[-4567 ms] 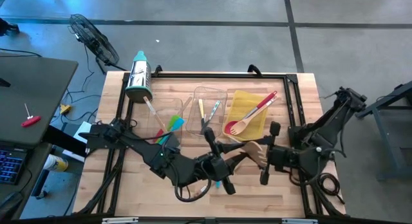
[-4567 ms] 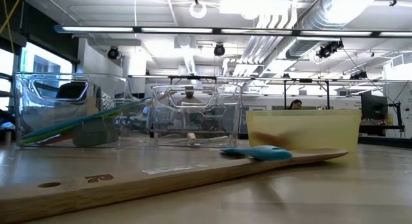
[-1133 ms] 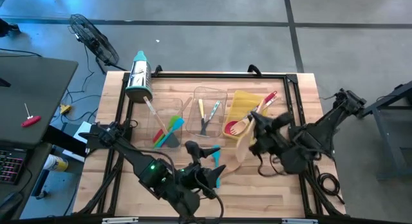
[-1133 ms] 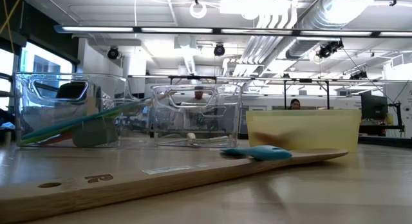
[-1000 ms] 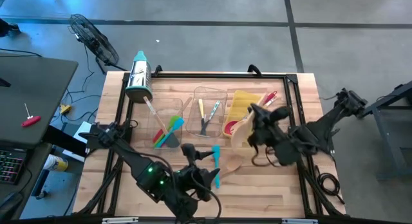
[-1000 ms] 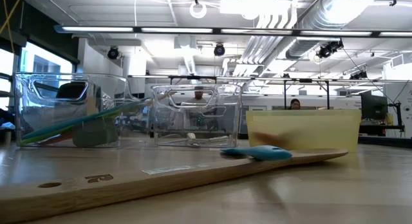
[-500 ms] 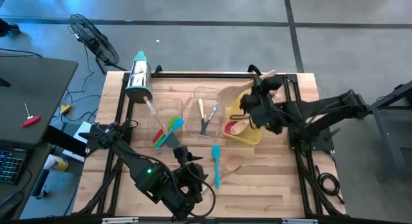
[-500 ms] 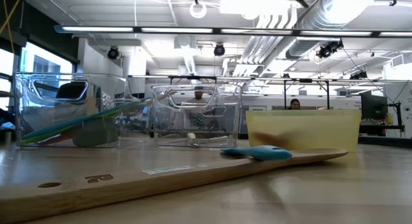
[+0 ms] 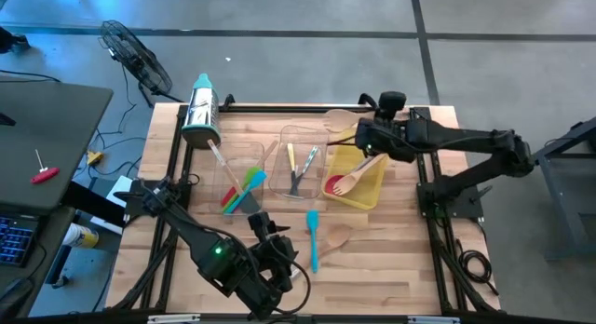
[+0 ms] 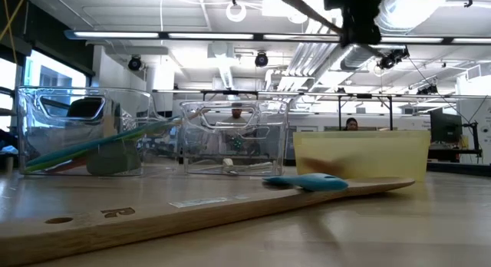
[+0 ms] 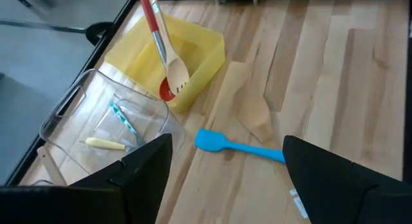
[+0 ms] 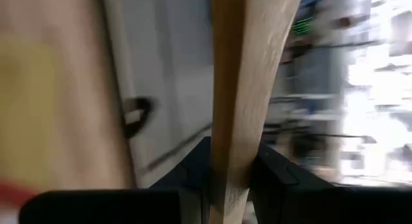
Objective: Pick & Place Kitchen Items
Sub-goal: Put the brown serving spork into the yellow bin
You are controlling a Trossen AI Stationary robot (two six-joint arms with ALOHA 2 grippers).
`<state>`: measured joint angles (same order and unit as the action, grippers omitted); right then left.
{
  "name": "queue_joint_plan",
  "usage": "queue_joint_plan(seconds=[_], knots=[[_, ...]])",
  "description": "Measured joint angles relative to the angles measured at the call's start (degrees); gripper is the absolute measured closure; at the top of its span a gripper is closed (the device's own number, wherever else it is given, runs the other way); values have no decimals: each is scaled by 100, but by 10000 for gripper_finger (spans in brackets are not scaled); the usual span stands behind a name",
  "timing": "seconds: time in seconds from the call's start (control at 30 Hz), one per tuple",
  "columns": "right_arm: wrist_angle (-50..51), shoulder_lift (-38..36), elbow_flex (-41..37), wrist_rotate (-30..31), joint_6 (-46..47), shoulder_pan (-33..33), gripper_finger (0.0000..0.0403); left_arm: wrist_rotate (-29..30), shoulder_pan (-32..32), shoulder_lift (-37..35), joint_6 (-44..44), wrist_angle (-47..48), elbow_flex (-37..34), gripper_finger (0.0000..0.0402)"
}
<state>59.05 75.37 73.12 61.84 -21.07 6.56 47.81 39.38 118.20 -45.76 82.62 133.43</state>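
Since half a second ago the right gripper has swung farther toward the far edge of the wooden surface and now hangs over the far end of the shallow yellow plastic bin, carrying a pale wooden spatula. Its fingers are closed on the spatula's handle, which the right wrist view shows clamped between them and running straight out ahead. From above, the spatula's broad end points toward the left side of the table, past the bin's far corner, so its long axis lies roughly across the bin, not along it. My judgement is that the coming move turns on this: the tool must come down and turn to match the bin's length, where a red silicone spoon and a small wooden fork already lie diagonally, leaving little free floor.

The left gripper waits raised near the front edge, its fingers spread wide and empty. Just ahead of it lie a teal silicone spatula and a long wooden spatula, touching or overlapping, with open wood all round. The left arm is clearly the nearer one to these. Two clear plastic bins stand just beside the yellow one, a tight margin for lowering
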Motion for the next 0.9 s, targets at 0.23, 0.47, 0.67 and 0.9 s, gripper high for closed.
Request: queue_joint_plan(seconds=[0.23,0.47,0.67,0.9], knots=[[1343,353,0,-649,630,570,340,103,-37,62,50,39,-9,112],[2356,1335,0,-614,1063,471,340,132,-79,64,44,98,-9,112],[3093,2055,-2,-573,1795,276,340,41,-74,66,-31,293,-7,112],[3091,2054,-4,-1155,1919,55,340,-208,-74,82,-159,453,-2,112]])
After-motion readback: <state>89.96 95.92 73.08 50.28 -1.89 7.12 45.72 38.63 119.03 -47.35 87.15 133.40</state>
